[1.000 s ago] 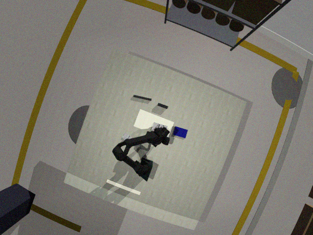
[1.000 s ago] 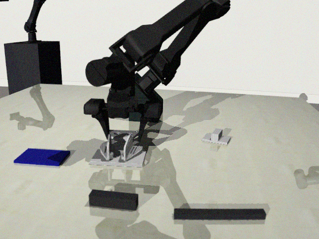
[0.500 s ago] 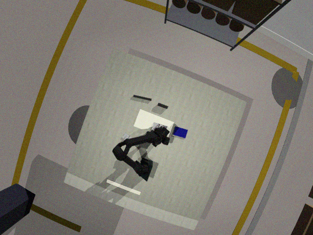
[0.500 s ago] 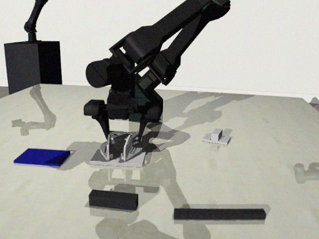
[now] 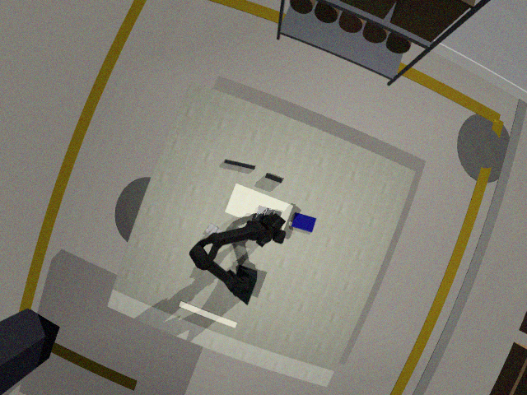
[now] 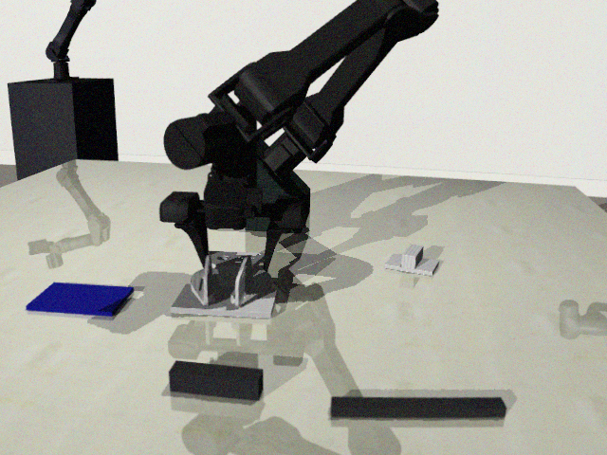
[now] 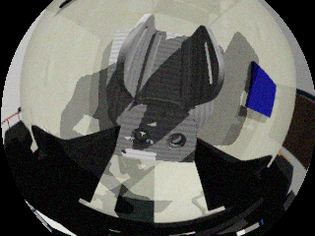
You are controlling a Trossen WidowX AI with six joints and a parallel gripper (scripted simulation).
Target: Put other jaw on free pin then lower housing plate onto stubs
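The housing plate (image 7: 164, 151) is light grey, with two round holes. My gripper (image 7: 157, 136) (image 6: 236, 266) is shut on it, one finger at each side edge. The plate is low over the rear of the grey base (image 6: 220, 311), behind the jaws. Two upright grey jaws stand side by side on the base with a gap between their tips: one jaw (image 6: 206, 283) (image 7: 134, 64) and the other jaw (image 6: 240, 283) (image 7: 211, 74). The gear teeth and pins are hidden under the plate and in shadow. Whether the plate sits fully on the stubs cannot be told.
A blue slab (image 5: 303, 222) (image 6: 81, 299) (image 7: 262, 92) lies beside the base. A small grey block on a flat foot (image 6: 412, 262) stands on the other side. A short black bar (image 5: 273, 177) (image 6: 215, 380) and a long black bar (image 5: 240, 164) (image 6: 416, 407) lie beyond the jaws.
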